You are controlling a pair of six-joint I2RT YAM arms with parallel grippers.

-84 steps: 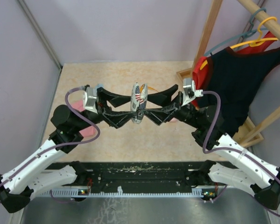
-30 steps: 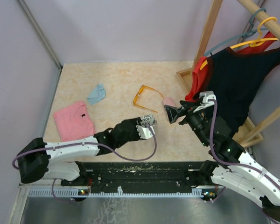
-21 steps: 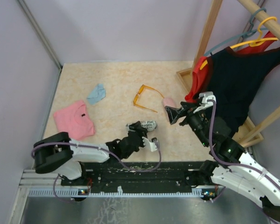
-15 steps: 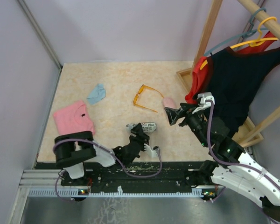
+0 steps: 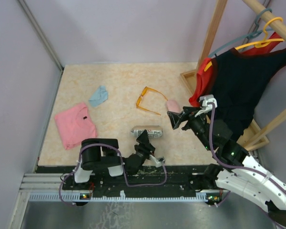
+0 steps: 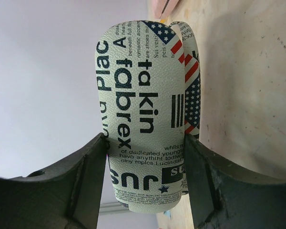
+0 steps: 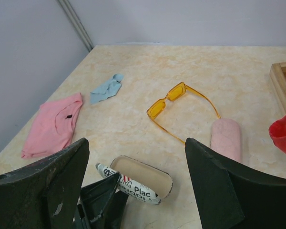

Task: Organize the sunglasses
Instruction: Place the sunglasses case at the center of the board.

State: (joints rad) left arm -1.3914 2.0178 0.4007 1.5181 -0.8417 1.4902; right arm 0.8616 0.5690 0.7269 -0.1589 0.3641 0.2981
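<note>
1. Beige marbled tabletop [image 5: 119, 81], with lilac walls [image 5: 133, 28] behind and to the left.
2. Off to the right of the right gripper [image 5: 178, 119]: wooden rack [image 5: 214, 33] hung with a black garment [image 5: 238, 86].
3. Far left of both grippers: pink shirt [image 5: 75, 125], folded flat.
4. Right gripper: raised above the table, fingers spread wide, nothing between them.
5. Left gripper [image 5: 143, 139]: low near the table's front edge, clamped across the width of the printed case [image 5: 150, 130].
6. Printed case: held just above the table, below and just ahead of the right gripper, tan inside facing up.
7. Orange sunglasses [image 7: 168, 100]: ahead of the right gripper, well beyond the left one, flat on the table, arms unfolded, untouched.
8. Pink case [image 7: 225, 138]: ahead of the right gripper's right finger, beside one sunglasses arm tip; contact not clear.
9. Blue cloth [image 7: 107, 88]: crumpled, ahead and left of both grippers.
</note>
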